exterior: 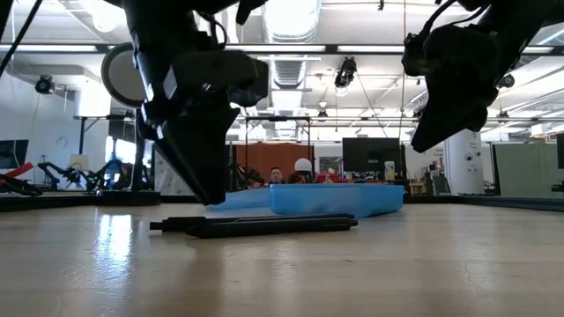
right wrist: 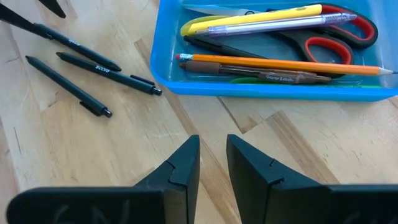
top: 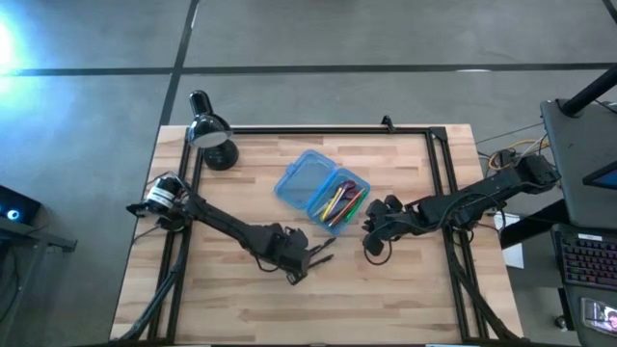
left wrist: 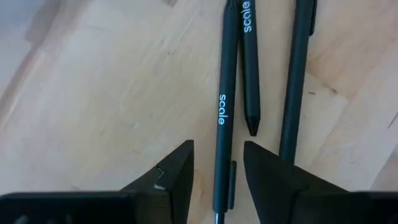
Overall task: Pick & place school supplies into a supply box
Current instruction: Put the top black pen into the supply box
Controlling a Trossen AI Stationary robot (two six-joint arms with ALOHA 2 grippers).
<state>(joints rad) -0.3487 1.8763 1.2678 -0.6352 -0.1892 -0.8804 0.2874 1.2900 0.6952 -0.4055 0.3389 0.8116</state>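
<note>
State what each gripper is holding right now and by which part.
Nothing is held. The left gripper stands open astride a black pen lying on the table, its fingers clear of it. The right gripper hangs empty beside the supply box.

Light butcher-block wooden tabletop, edged by a black metal frame. Black desk lamp standing at the far left corner of the tabletop. Grey concrete floor beyond, crossed by dark seams. Keyboard on a dark stand beside the right edge of the table. In the low view: open workshop hall, exposed white ceiling with a corrugated duct and strip lights. Dark monitor across the hall, white pillar to its right. Two seated persons in the distance.
</note>
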